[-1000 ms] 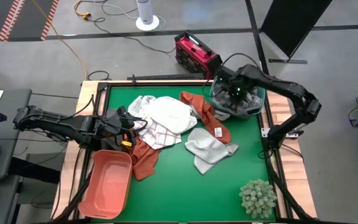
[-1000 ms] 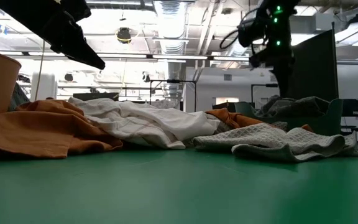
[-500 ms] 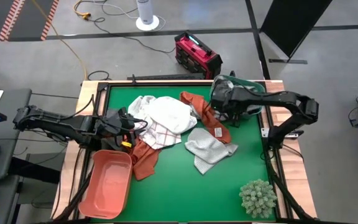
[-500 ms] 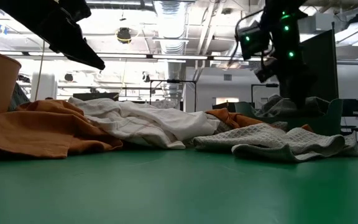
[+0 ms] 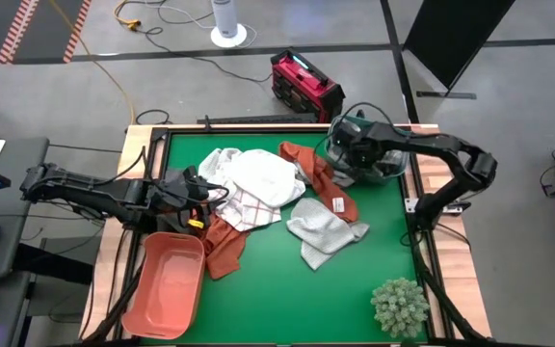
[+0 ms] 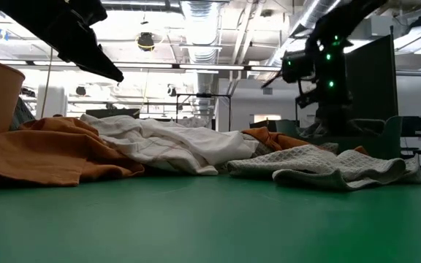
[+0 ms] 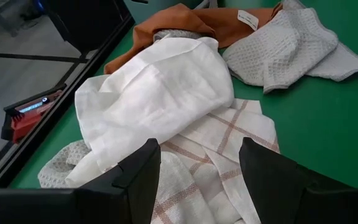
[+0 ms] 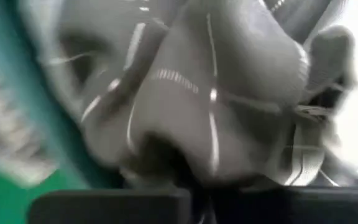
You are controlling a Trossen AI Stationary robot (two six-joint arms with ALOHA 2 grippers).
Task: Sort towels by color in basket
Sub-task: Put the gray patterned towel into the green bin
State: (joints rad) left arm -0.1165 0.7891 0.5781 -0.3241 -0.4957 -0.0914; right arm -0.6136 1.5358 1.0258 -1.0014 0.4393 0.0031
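High view: green tabletop (image 5: pixel 345 289) fills the middle of the frame, wood-edged, an arm coming in from each side.

Orange basket (image 5: pixel 165 285) at lower left, tilted against the tabletop's left edge, nothing visible inside.

Towel pile, centre to upper centre. White towel (image 5: pixel 263 173) on top. White checked towel (image 5: pixel 244 205) partly under it, toward the lower left. Rust towel (image 5: pixel 222 243) below that, touching the basket's upper right corner. Second rust towel (image 5: pixel 321 178) at upper centre right, small white tag showing. Grey waffle towel (image 5: pixel 324 227) just right of centre, overlapping the second rust towel's lower edge.

Green basket (image 5: pixel 398 159) at upper right corner. Grey checked towel (image 8: pixel 216 93) bunched in it; it fills the right wrist view, very close and blurred.

Plant ball (image 5: pixel 400 306) at lower right, well apart from the towels.

Left end effector (image 5: pixel 203 193) at centre left, above the pile's left edge. Left wrist view shows its fingers (image 7: pixel 138 174) spread apart, nothing between them, white and checked towels beneath.

Right end effector (image 5: pixel 343 154) at upper right, at the green basket's left side, over the grey checked towel. It is nearly closed; cannot tell whether it is gripping the cloth.
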